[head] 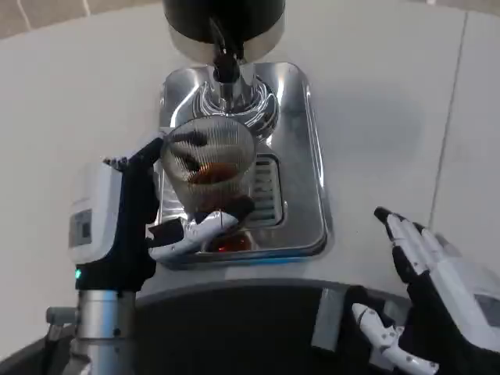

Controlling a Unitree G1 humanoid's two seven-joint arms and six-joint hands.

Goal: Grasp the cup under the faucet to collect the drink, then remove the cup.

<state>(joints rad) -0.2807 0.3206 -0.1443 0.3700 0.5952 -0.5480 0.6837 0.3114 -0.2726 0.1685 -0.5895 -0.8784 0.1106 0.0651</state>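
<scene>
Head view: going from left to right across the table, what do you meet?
Left hand → clear ribbed cup it holds, with dark drink inside → right edge of the steel drip tray → right hand, open above the table.

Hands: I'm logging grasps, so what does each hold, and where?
The left hand grips the clear cup around its side wall. The right hand holds nothing.

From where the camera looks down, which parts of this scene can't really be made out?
- Dispenser: its upper body is cut off by the top edge.
- Faucet outlet: hidden from above by the spout itself.
- Left hand fingers: blurred through the cup.
- Right hand: cut off at the corner.
</scene>
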